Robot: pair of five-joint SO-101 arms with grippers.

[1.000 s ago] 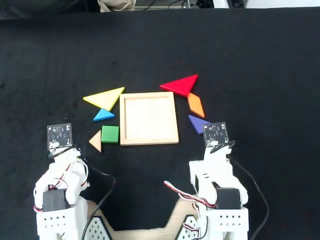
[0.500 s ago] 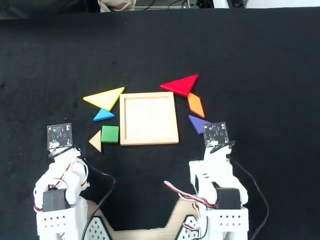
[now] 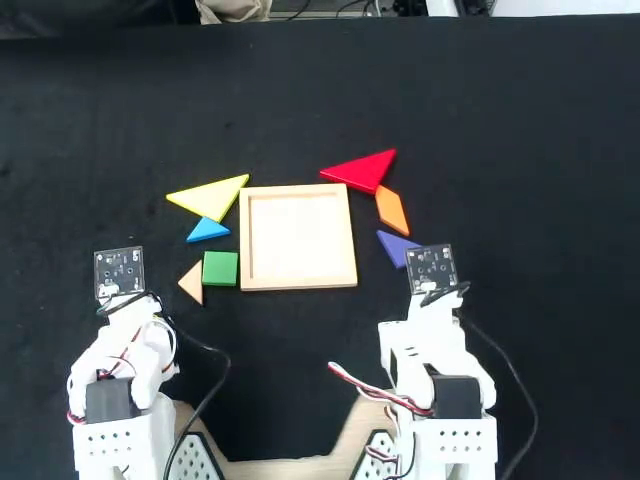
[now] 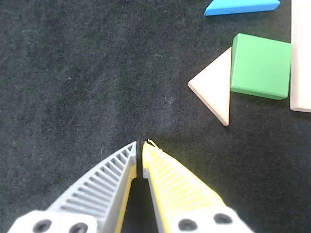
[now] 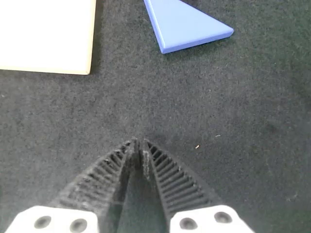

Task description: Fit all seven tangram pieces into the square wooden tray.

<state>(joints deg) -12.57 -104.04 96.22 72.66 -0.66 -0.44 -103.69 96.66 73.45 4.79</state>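
Note:
The square wooden tray (image 3: 297, 282) lies mid-table with nothing in it. Left of it are the yellow triangle (image 3: 210, 196), the blue triangle (image 3: 207, 231), the green square (image 3: 220, 268) and the tan triangle (image 3: 192, 283). Right of it are the red triangle (image 3: 362, 169), the orange parallelogram (image 3: 393, 209) and the purple triangle (image 3: 396, 246). My left gripper (image 4: 141, 144) is shut over bare cloth, short of the tan triangle (image 4: 215, 87) and the green square (image 4: 261, 65). My right gripper (image 5: 136, 142) is shut near the tray's corner (image 5: 53, 43), short of the purple triangle (image 5: 182, 24).
Both arms sit folded back at the near edge, the left arm (image 3: 120, 340) and the right arm (image 3: 432, 330). Black cloth covers the table. Open cloth lies between the arms and in front of the tray, and beyond the pieces at the far side.

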